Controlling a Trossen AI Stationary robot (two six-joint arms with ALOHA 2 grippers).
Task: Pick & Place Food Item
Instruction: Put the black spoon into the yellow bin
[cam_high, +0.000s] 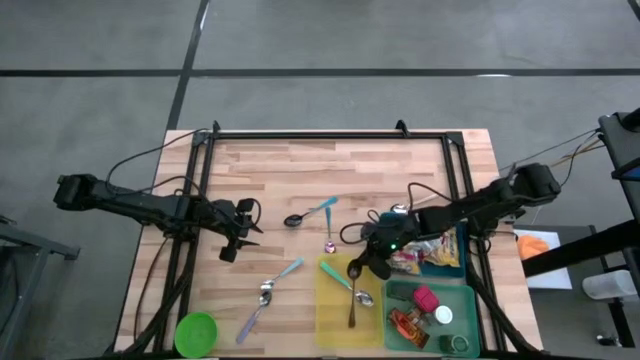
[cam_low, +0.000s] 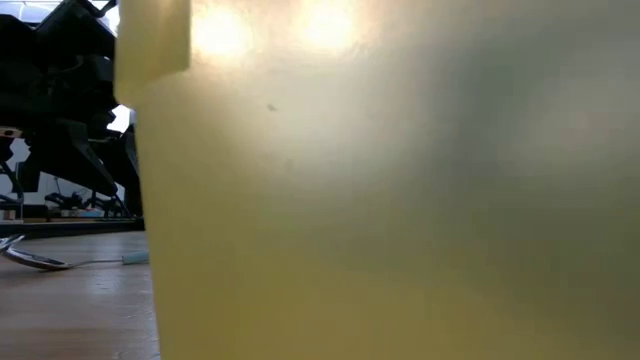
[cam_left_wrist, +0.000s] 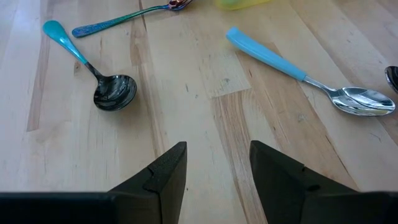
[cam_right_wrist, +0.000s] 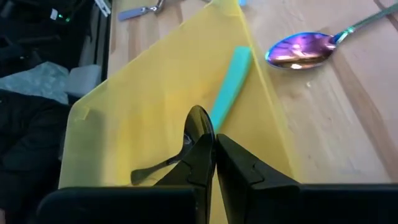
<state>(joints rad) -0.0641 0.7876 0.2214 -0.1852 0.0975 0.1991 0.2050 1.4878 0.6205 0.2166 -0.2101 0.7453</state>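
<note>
On the surface (cam_high: 300, 170), a green bowl (cam_high: 196, 333) sits at the near left corner. The left hand (cam_high: 243, 228) hovers left of centre, empty, fingers (cam_left_wrist: 163, 177) partly apart; its wrist view shows a teal-handled spoon (cam_left_wrist: 99, 78) and a blue-handled spoon (cam_left_wrist: 305, 74) just ahead. The right hand (cam_high: 368, 262) hangs over the yellow tray (cam_high: 335, 315), fingers (cam_right_wrist: 200, 155) pressed together, holding a dark spoon; its wrist view shows spoons in the tray and an iridescent spoon (cam_right_wrist: 298, 51) beside it. The low view shows mostly yellow tray wall. Food packets (cam_high: 425, 252) lie in bins right of the tray.
</note>
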